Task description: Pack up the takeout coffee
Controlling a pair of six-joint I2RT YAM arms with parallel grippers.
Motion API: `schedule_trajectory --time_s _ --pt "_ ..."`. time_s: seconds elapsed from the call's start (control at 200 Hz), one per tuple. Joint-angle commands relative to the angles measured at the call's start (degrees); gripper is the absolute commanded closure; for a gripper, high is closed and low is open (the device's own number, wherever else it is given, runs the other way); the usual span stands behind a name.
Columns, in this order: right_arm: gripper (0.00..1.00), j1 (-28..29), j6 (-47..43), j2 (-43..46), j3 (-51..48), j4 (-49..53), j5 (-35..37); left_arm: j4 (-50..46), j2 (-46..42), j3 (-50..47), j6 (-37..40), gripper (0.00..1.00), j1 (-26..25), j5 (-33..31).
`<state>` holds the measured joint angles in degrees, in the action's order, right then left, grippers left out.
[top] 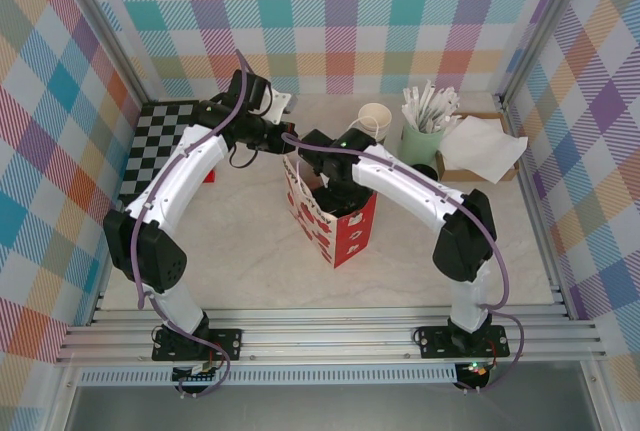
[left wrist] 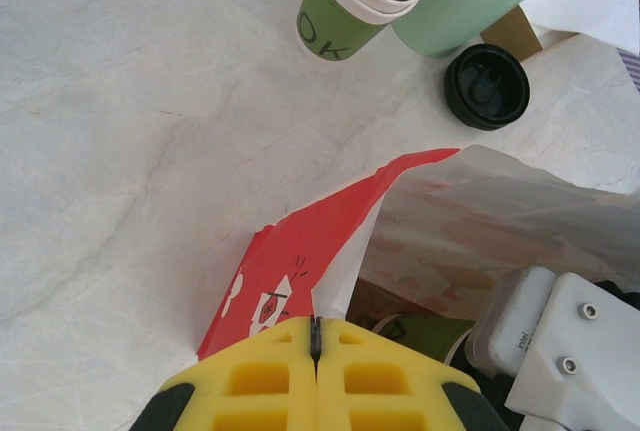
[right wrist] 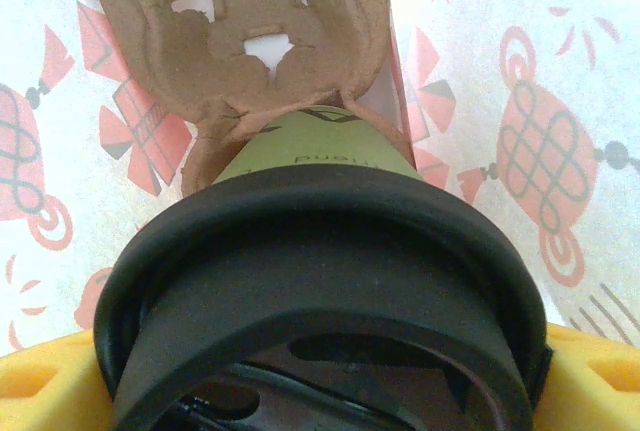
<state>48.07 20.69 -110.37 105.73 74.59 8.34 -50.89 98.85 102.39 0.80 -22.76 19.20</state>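
A red paper bag (top: pixel 345 236) stands open mid-table. My left gripper (left wrist: pixel 316 336) is shut on the bag's rim, pinching the paper edge between its yellow fingers (left wrist: pixel 260 381). Inside the bag, my right gripper (right wrist: pixel 320 371) is shut on a takeout coffee (right wrist: pixel 320 146) by its black lid (right wrist: pixel 320 251). The cup's foot rests in a brown pulp carrier (right wrist: pixel 230 41) at the bag's bottom. In the left wrist view the same green cup (left wrist: pixel 430 336) shows inside the bag. A loose black lid lies on the table beyond the bag.
Behind the bag stand a stack of lidless cups (top: pixel 375 121), a pale green holder of white sticks (top: pixel 428 126) and a cardboard box with white napkins (top: pixel 485 146). A checkered mat (top: pixel 165 146) lies at the back left. Plaid walls close in three sides.
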Motion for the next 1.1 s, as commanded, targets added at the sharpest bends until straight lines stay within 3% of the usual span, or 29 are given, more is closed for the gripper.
schedule_trajectory --time_s 0.0,0.645,1.1 --pt "0.55 -0.26 -0.02 1.63 -1.38 -0.41 0.27 -2.04 1.47 0.35 -0.80 1.00 -0.52 -1.25" --pt "0.56 -0.26 -0.22 1.42 -3.43 -3.55 -1.48 -2.28 2.00 0.88 -1.31 1.00 -0.53 -0.37" --pt "0.56 -0.26 0.85 1.95 -2.63 0.25 -1.72 -2.20 1.63 0.79 -1.41 1.00 -0.53 -0.57"
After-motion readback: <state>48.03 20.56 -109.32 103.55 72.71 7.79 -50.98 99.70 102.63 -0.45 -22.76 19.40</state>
